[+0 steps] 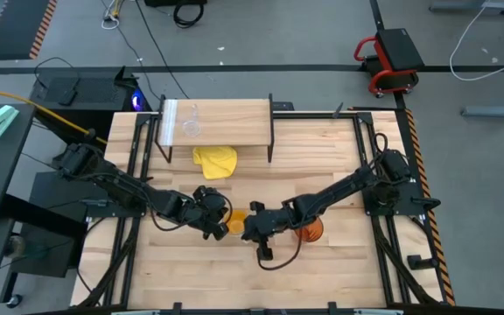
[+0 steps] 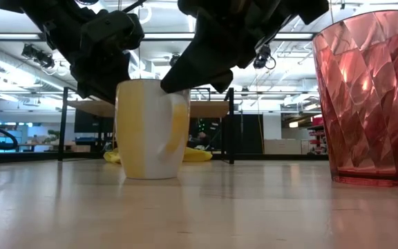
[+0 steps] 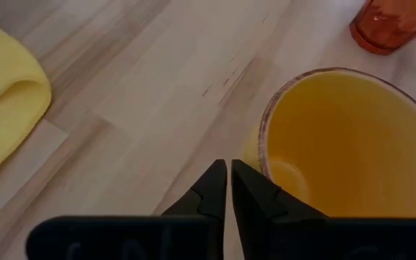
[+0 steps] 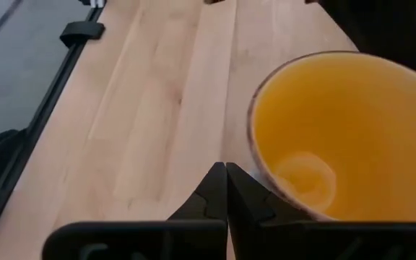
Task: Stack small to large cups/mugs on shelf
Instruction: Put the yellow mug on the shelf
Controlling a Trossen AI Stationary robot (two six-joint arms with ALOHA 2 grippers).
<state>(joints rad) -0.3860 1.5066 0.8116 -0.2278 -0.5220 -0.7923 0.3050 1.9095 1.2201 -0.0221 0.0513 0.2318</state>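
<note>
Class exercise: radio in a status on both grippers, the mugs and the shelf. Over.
Left gripper shut, right gripper shut, both beside the orange mug, holding nothing. Small glass on shelf; tumbler on table. Yellow cloth by shelf.

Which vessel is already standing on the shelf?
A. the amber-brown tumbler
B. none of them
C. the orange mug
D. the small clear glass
D: in the high view the small clear glass stands on the shelf, while the orange mug and the amber-brown tumbler stand on the tabletop.
</note>
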